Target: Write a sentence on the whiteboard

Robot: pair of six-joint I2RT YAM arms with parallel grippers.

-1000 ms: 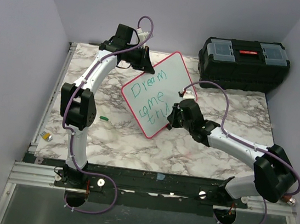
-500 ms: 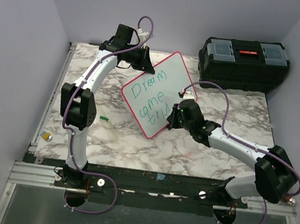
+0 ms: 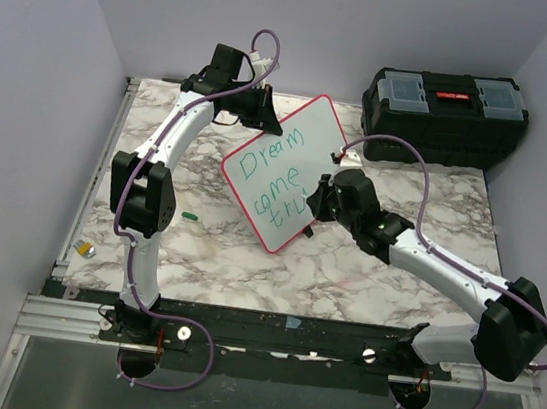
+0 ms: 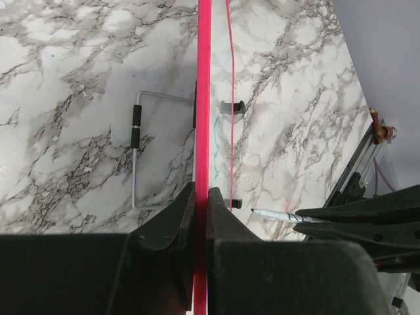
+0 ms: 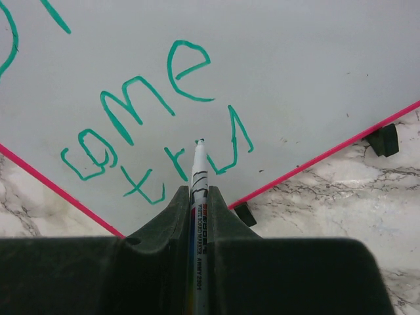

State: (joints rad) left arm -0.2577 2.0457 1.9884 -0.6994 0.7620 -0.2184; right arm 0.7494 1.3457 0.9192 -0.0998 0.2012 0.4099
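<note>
The whiteboard (image 3: pixel 295 157) stands tilted on the table, white with a red-pink rim. My left gripper (image 3: pixel 267 120) is shut on its top left rim; the left wrist view shows that rim (image 4: pixel 203 98) edge-on between the pads, left gripper (image 4: pixel 202 197). The sentence (image 3: pixel 275 180) is green handwriting reading "Dream", "come", "tru". My right gripper (image 3: pixel 316 205) is shut on a white marker (image 5: pixel 197 172) at the board's lower right. The marker's tip points between the "r" and "u" (image 5: pixel 231 141). The right gripper (image 5: pixel 197 194) clamps the barrel. The marker (image 4: pixel 279 214) also shows from the side.
A black toolbox (image 3: pixel 446 104) stands at the back right. A green cap (image 3: pixel 189 216) lies on the marble left of the board. A small yellow object (image 3: pixel 87 250) sits by the left rail. A wire stand (image 4: pixel 134 157) lies behind the board.
The right arm has swung, its elbow moving right and its wrist shifting slightly up and left along the board with the marker. The left arm and the board have not moved.
</note>
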